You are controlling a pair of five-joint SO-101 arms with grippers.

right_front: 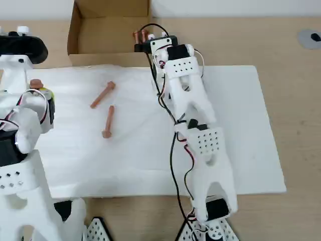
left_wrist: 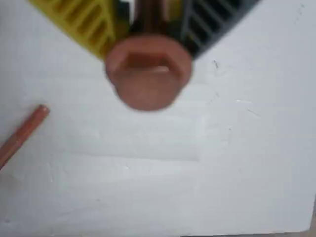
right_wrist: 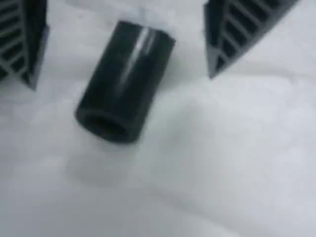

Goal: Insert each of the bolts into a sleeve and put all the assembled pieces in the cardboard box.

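Tabletop scene, read left to right. Your left gripper (left_wrist: 148, 22) is clamped on a copper-coloured hex-head bolt (left_wrist: 148, 74), held above the left edge of the white foam sheet (right_front: 225, 150) with the head facing the wrist camera. Next, an angled loose bolt (right_front: 103, 94) and a second loose bolt (right_front: 108, 122) lie near each other on the foam. Behind them stands the open brown cardboard box (right_front: 72, 35). At its near right corner your right gripper (right_wrist: 121, 81) hangs with jaws wide, one on each side of a black cylindrical sleeve (right_wrist: 126, 59) that lies on its side on the foam, untouched.

The sleeve will likely roll if one jaw meets it first, and soft foam gives little resistance. A skewed grasp would tilt its bore and make the bolt jam.

Two copper-coloured ends (right_front: 140, 36) sit just beside your right gripper; whether they are sleeved cannot be told. Your right arm (right_front: 200, 140) and its black cable (right_front: 173, 165) cross the foam, and open foam surrounds the sleeve.
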